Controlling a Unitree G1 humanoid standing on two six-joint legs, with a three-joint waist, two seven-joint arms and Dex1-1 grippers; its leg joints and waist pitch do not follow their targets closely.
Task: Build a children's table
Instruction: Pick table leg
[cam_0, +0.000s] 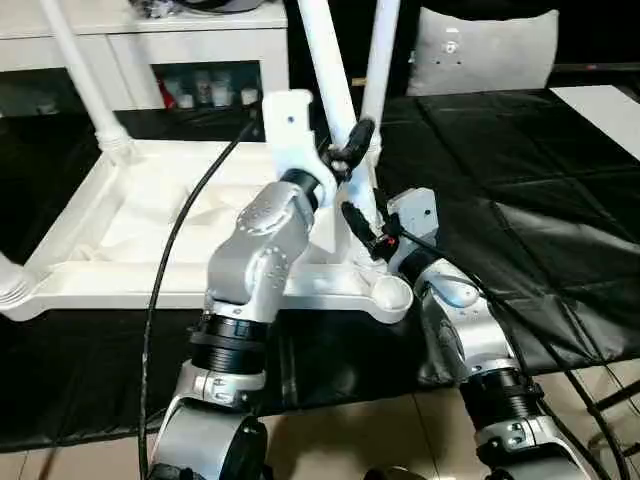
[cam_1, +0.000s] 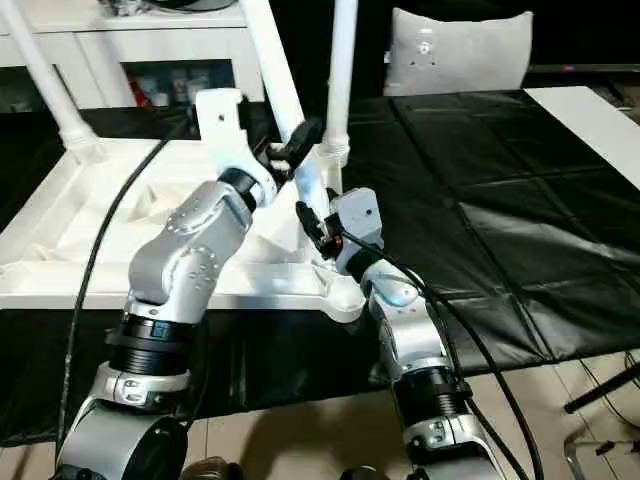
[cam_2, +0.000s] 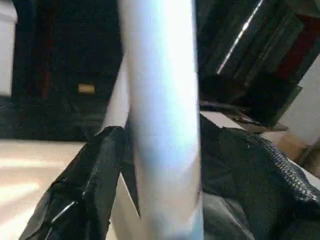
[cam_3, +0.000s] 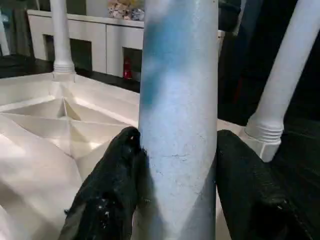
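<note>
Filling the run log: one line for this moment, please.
held: white tapered tube leg | left gripper: gripping it | right gripper: gripping it lower | near-right corner socket: empty

1. The left arm rises from the bottom edge, its silver forearm bent up and forward, with the white wrist part at its top.
2. The left gripper has its two black fingers on both sides of a white leg, closed around it.
3. The right arm reaches forward, lower and more to the right.
4. The right gripper clamps the same leg lower down, fingers touching it.
</note>
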